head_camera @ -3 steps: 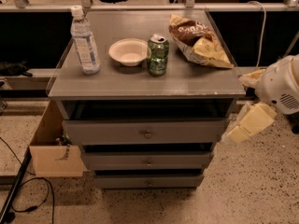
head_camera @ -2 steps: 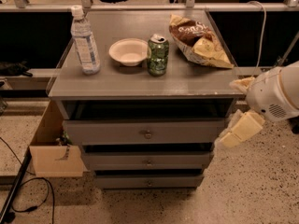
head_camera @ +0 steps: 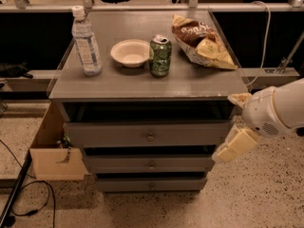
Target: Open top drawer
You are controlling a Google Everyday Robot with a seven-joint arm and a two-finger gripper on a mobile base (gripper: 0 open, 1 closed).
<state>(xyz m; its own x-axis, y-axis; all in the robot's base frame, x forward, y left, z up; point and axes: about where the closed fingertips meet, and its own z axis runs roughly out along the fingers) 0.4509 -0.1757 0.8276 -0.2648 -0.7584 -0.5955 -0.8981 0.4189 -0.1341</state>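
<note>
- Showing a grey cabinet [head_camera: 147, 82] from above and in front, with three drawer fronts stacked below its top.
- Top drawer [head_camera: 114, 134]: the widest and tallest front, directly under the cabinet top, with a dark gap above it. It looks shut or nearly so; this angle does not settle whether it stands slightly out.
- Knob [head_camera: 150, 137]: small, round and metal, at the centre of the top drawer front. It is the only place to take hold.
- Gripper [head_camera: 227, 127]: at the cabinet's front right corner, level with the top drawer and well to the right of the knob. Its two cream jaws stand apart, one above the other, and grasp nothing.
- Handling, as a judgement: the drawer is stiff painted wood with a deep box, so it is probably fairly heavy and needs a steady, straight pull. The knob is small and smooth and could slip from a loose pinch. A grip centred squarely on it, closing behind its head, seems safest.
- Risk, as a judgement: a jerky pull may shake the things standing on the cabinet top.
- On the cabinet top: water bottle [head_camera: 85, 42] at the left, bowl [head_camera: 130, 52] and can [head_camera: 160, 56] near the middle, chip bag [head_camera: 202, 44] at the right.
- Cardboard box [head_camera: 52, 151]: beside the cabinet's left side, on the floor.
</note>
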